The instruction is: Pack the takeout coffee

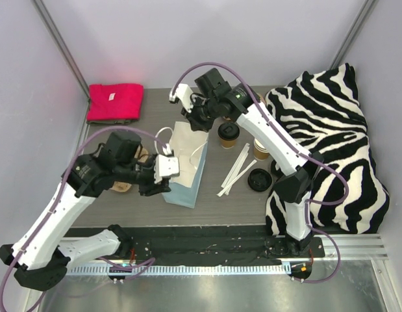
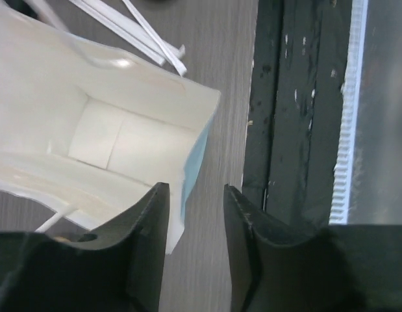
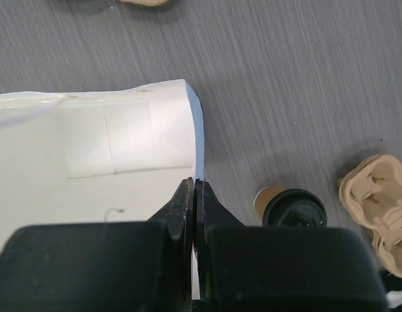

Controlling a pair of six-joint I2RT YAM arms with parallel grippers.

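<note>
The takeout coffee (image 1: 228, 133), a tan cup with a black lid, stands upright on the table just right of the light blue paper bag (image 1: 185, 168). In the right wrist view the cup (image 3: 293, 208) sits close beside the bag's wall. My right gripper (image 1: 198, 121) is shut on the bag's far rim (image 3: 195, 162), pinching the paper wall. My left gripper (image 1: 165, 170) is at the bag's near rim. Its fingers (image 2: 147, 221) stand apart, and the bag's white edge (image 2: 180, 214) lies loose by the left finger. The open bag shows only white paper inside (image 2: 110, 136).
White stir sticks (image 1: 238, 170) and a loose black lid (image 1: 259, 180) lie right of the bag. A brown pulp carrier (image 3: 376, 208) sits beyond the cup, another tan pulp piece (image 1: 126, 175) under my left arm. A red cloth (image 1: 114, 102) is back left, a zebra cloth (image 1: 337, 143) right.
</note>
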